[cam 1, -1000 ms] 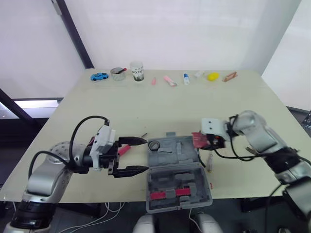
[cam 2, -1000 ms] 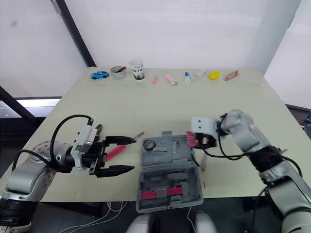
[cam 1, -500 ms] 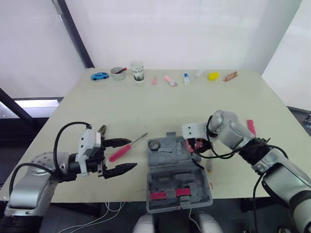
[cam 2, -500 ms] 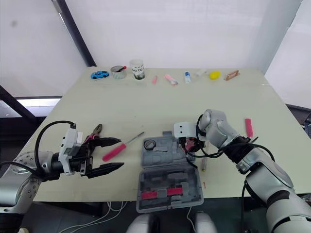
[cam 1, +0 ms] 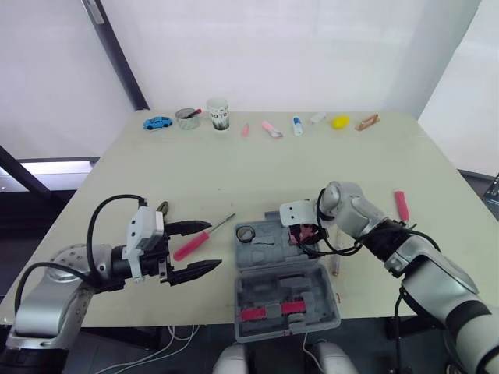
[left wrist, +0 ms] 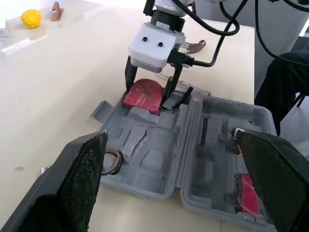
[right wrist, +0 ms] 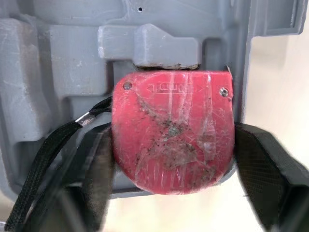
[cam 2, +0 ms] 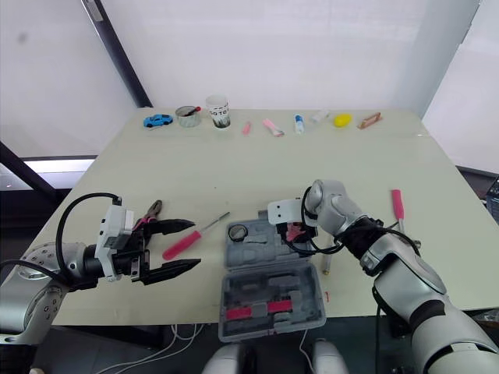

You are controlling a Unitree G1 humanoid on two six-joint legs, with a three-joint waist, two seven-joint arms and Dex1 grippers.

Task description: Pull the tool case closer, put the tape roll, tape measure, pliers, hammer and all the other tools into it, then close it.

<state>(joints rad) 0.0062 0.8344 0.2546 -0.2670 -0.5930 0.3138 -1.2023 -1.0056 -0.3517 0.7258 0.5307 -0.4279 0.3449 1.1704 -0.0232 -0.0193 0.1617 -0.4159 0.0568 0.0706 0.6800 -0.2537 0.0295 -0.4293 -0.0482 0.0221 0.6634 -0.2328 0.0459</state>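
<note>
my right gripper (left wrist: pixel 149 89) pinches scuffed red plastic tape measure (right wrist: pixel 173 137) at far right corner of open grey plastic tool case (cam 1: pixel 269 290); seat it flat in the recess, then release. left gripper (cam 1: pixel 212 246) spread.

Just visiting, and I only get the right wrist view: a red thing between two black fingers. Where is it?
Observer: The right gripper holds that tape measure at the far right corner of an open tool case.
Operator: Anything inside yet?
Observer: A tape roll lies in its far left corner.
Operator: The other arm?
Observer: The left gripper hangs open beside a red-handled screwdriver, left of the case.
</note>
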